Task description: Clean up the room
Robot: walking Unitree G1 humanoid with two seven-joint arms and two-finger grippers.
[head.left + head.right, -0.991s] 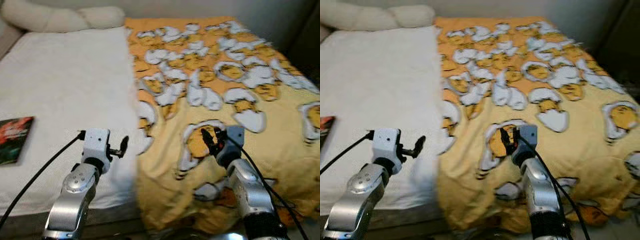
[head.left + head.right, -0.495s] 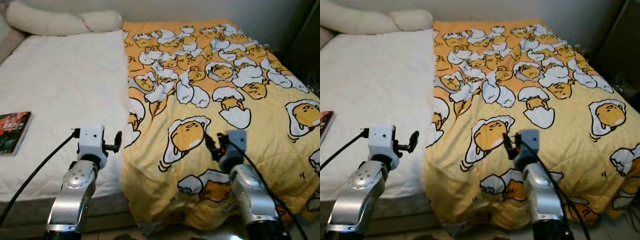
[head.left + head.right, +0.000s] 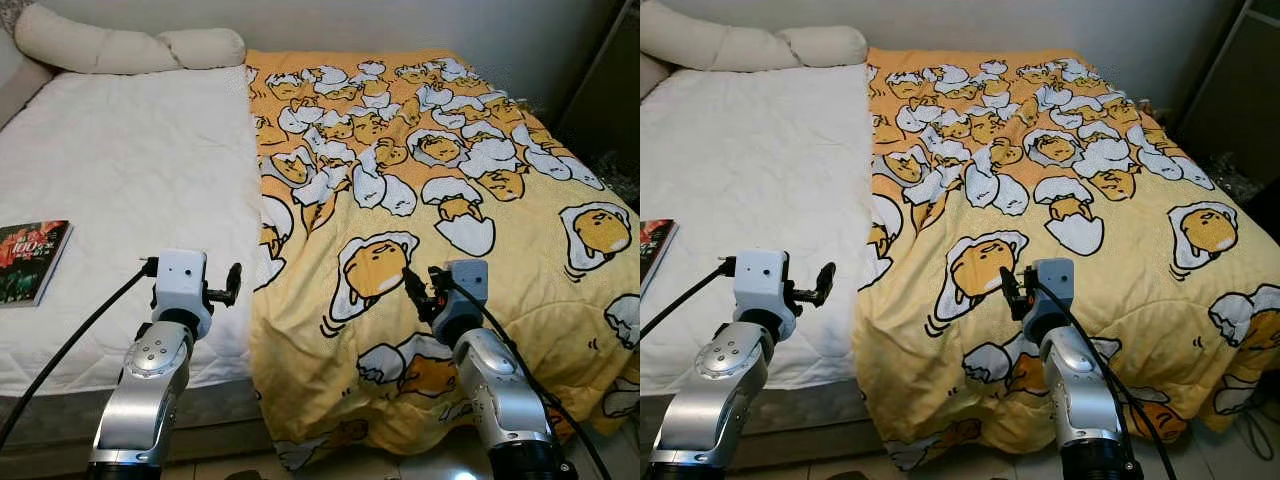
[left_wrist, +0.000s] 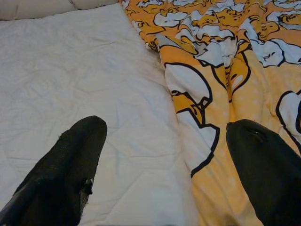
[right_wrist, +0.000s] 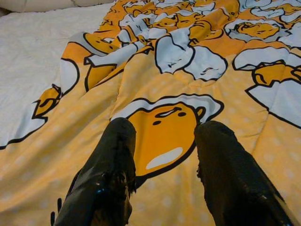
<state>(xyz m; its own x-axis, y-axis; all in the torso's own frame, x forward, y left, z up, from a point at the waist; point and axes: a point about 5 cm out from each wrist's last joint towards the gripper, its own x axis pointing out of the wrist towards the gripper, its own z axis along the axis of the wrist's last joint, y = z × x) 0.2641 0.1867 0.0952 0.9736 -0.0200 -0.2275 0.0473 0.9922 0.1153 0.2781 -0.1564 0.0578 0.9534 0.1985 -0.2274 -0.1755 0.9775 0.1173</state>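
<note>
The blanket (image 3: 430, 200), yellow and orange with a cartoon egg print, lay spread over the right half of the bed (image 3: 130, 180), its left edge running down the middle of the mattress and its near end hanging over the foot of the bed towards the floor; its surface was lightly wrinkled, with a small fold near the centre of the left edge. The left half of the bed showed a bare white quilted sheet; two cream pillows (image 3: 120, 48) lay side by side along the head of that half, against the wall; a book (image 3: 30, 262) with a dark red and green cover lay flat near the left edge of the sheet, well apart from the blanket.

The left gripper (image 3: 232, 283) hung above the white sheet just beside the blanket's left edge, touching nothing; in the left wrist view its fingers (image 4: 70, 169) stood wide apart, one over the sheet and the other over the blanket's border. The right gripper (image 3: 412, 287) hung above the blanket near the foot of the bed, by a large egg figure; in the right wrist view its fingers (image 5: 106, 174) were apart with that figure between them, holding nothing.

A dark piece of furniture (image 3: 1230, 90) stood to the right of the bed; pale tiles showed at the floor (image 3: 1250, 440) beside the blanket's hanging corner.
</note>
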